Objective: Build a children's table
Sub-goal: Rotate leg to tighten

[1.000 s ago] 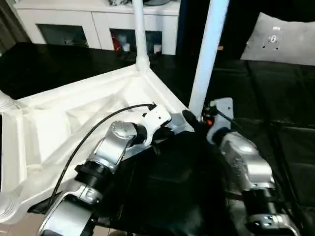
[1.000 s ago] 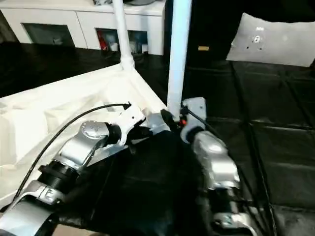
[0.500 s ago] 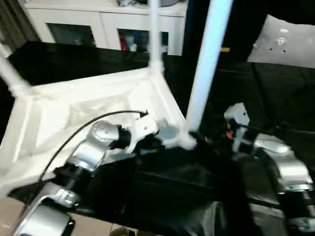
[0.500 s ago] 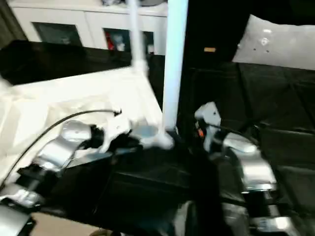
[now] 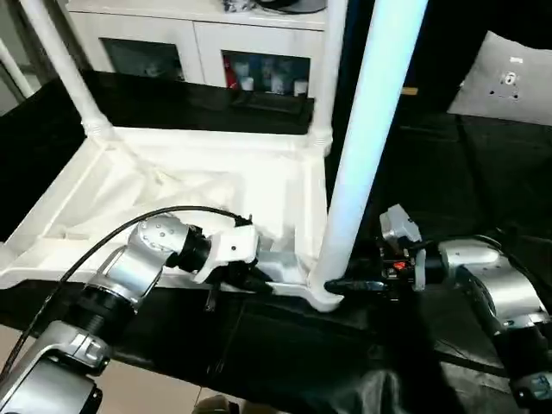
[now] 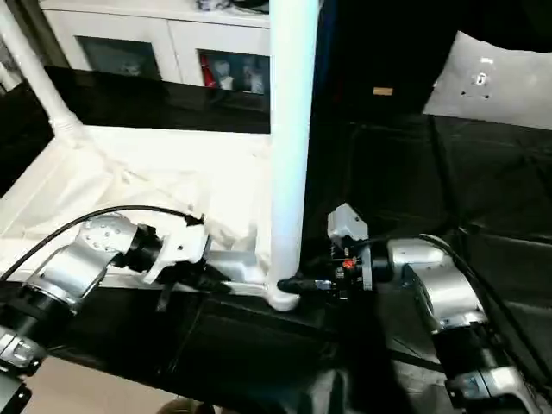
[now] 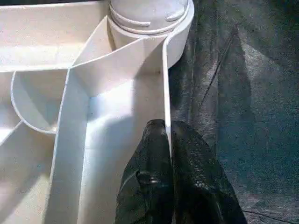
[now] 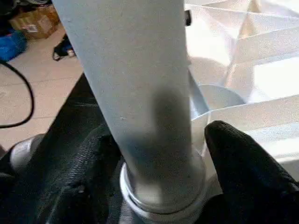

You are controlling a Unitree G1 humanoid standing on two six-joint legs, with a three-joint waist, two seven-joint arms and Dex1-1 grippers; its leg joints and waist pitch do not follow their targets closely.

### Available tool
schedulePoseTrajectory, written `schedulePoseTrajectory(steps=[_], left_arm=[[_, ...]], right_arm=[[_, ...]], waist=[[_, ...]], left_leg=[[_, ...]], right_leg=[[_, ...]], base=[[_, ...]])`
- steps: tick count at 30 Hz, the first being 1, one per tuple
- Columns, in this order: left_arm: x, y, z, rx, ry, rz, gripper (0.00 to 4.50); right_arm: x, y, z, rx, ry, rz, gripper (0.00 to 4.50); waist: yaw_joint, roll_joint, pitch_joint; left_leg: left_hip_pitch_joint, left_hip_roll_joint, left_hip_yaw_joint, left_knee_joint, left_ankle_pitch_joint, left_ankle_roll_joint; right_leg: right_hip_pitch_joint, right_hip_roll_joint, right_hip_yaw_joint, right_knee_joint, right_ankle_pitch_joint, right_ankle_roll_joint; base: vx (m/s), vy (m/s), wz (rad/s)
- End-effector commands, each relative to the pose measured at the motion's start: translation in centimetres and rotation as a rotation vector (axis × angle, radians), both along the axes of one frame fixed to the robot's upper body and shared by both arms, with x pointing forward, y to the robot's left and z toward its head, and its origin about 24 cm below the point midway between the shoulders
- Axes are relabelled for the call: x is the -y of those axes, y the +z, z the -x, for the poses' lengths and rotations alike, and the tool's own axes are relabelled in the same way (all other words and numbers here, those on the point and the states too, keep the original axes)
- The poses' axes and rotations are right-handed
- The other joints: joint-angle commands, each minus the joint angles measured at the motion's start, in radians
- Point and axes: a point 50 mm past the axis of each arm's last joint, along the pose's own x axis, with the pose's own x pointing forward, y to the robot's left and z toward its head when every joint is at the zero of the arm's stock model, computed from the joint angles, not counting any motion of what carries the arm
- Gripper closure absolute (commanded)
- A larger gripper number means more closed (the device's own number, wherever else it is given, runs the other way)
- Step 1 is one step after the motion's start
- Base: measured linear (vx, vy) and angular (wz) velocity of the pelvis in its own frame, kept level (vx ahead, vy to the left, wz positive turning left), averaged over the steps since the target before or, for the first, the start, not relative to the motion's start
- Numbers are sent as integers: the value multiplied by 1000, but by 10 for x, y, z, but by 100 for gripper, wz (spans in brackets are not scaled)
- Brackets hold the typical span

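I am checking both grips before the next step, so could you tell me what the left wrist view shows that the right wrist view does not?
Left wrist view alone: the left gripper, jaws pinched shut on the tabletop's thin side wall.

Right wrist view alone: the right gripper, a black finger either side of the near leg just above its base, and a tan floor with a black cable.

Both: the tabletop's ribbed underside, the near corner socket and the black cloth.
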Motion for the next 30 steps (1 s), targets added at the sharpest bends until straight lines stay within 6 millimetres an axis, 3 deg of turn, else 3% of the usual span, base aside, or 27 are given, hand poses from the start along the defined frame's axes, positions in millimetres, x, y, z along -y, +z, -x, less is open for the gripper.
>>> schedulePoseTrajectory(steps=[1,8,14,16,17,18,19,23,24,27,30], left_arm=[[8,8,2,38,-85,3,450],[8,8,2,38,-89,4,450],[10,7,-3,36,-16,17,450],[19,9,-13,41,110,60,450],[19,9,-13,41,110,60,450],[27,11,-19,45,198,95,450],[31,12,-22,48,236,109,450],[46,16,-36,81,384,158,450],[51,17,-38,79,418,173,450],[65,19,-43,82,509,203,450],[79,20,-47,99,592,227,450]], right_arm=[[-1,3,-1,-7,19,-10,170],[-3,2,-1,-26,43,-15,235],[-8,0,1,-44,10,-41,250],[-19,-6,-6,-20,-148,-32,251],[-19,-6,-6,-20,-148,-32,251],[-27,-10,-16,9,-310,-3,251],[-31,-11,-20,21,-381,10,251],[-50,-12,-28,40,-577,4,254],[-54,-13,-30,29,-633,-1,255],[-67,-12,-35,31,-772,0,257],[-84,-10,-40,86,-890,13,257]], waist=[[1,-16,-83],[4,-17,-90],[7,-17,-90],[2,-18,-88],[0,-18,-83],[-3,-21,-84],[-9,-19,-79],[-40,-19,-79],[-45,-14,-80],[-59,-14,-81],[-67,-8,-81]], left_leg=[[4,38,2,-68,-148,105],[2,37,2,-65,-125,103],[3,37,3,-64,-122,99],[4,37,6,-65,-139,92],[7,33,5,-66,-157,75],[10,27,4,-65,-175,58],[12,25,5,-64,-179,45],[6,14,-3,-60,-231,21],[10,13,-4,-59,-237,26],[6,14,-5,-61,-239,49],[7,14,-7,-61,-238,46]], right_leg=[[69,-61,58,-59,-391,-154],[71,-60,58,-54,-369,-155],[70,-60,57,-54,-370,-155],[68,-60,57,-60,-394,-150],[65,-59,54,-68,-441,-134],[68,-60,48,-78,-505,-105],[62,-59,47,-84,-534,-90],[67,-55,24,-103,-610,-26],[66,-57,23,-106,-608,-22],[66,-54,24,-106,-564,-35],[64,-54,23,-104,-547,-47]], base=[[0,0,0],[0,0,0],[0,0,0],[0,0,0],[0,0,0],[0,0,0],[0,0,0],[0,0,0],[0,0,0],[0,0,0],[0,0,0]])
